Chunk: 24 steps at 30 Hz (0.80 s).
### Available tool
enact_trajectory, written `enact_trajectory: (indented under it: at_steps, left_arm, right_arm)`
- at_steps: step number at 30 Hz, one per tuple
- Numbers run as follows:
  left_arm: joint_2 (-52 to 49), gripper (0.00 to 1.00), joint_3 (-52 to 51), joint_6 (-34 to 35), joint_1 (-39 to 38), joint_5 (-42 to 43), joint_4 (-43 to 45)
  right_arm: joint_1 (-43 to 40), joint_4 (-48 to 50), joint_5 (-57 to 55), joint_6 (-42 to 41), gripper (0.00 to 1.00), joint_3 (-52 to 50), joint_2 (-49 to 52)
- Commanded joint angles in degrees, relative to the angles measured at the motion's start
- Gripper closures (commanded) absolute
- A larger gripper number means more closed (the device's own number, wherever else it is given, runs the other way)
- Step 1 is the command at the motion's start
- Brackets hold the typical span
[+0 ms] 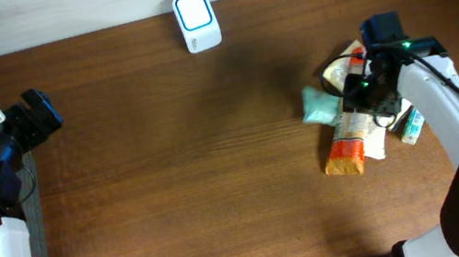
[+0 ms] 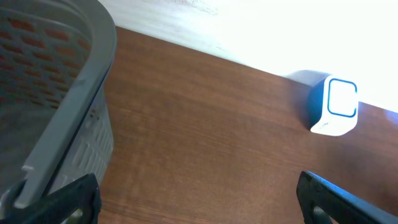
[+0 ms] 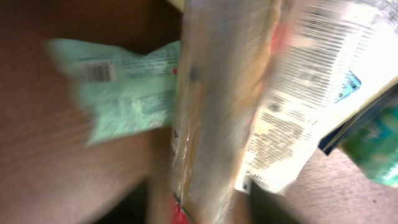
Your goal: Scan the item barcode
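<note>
Overhead: packet pile (image 1: 349,134) directly beneath right tool (image 1: 361,101), grip indiscernible; barcode scanner (image 1: 196,22) back edge, middle; left tool (image 1: 45,117) wide, distant.

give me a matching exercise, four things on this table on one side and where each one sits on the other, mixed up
1 barcode scanner
2 grey basket
3 mint green packet
4 orange-ended packet

A far left of the table
B left side of the pile
C back edge, middle
D front end of the pile

Pairs: 1-C, 2-A, 3-B, 4-D
</note>
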State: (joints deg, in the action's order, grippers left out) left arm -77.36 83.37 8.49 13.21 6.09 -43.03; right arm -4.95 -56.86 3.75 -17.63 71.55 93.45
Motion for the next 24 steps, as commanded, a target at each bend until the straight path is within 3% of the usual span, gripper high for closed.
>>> enact_trajectory:
  at_steps: [1,2,5,7,10,15,17,22,24]
  left_arm:
    - [0.3,0.01,0.2,-1.1,0.2,0.6,0.3]
    - [0.3,0.01,0.2,-1.1,0.2,0.6,0.3]
    - [0.3,0.01,0.2,-1.1,0.2,0.6,0.3]
    - [0.3,0.01,0.2,-1.1,0.2,0.6,0.3]
    - [0.3,0.01,0.2,-1.1,0.2,0.6,0.3]
    - [0.3,0.01,0.2,-1.1,0.2,0.6,0.3]
    - [0.3,0.01,0.2,-1.1,0.2,0.6,0.3]
    - [0.3,0.01,0.2,-1.1,0.2,0.6,0.3]
    - [0.3,0.01,0.2,-1.1,0.2,0.6,0.3]
  right_arm:
    - [-2.0,0.3,3.9,1.2,0.32,1.6,-2.1]
    - [-1.4,-2.2,8.7,6.9,0.23,5.4,-4.5]
    - [2.5,-13.1,9.8,9.0,0.22,15.2,-15.3]
    - [5.3,-16.5,9.8,7.6,0.01,18.8,-23.8]
    - [6.8,-16.8,8.9,8.6,0.01,18.9,-35.0]
    - [6.0,-15.8,-4.5,10.2,0.01,15.4,-46.5]
    - [3.3,0.3,-4.2,10.2,0.01,1.4,-55.1]
    - [1.1,45.7,3.0,10.2,0.01,-48.8,-80.3]
    - [1.1,54.2,4.1,10.1,0.01,-61.7,-87.1]
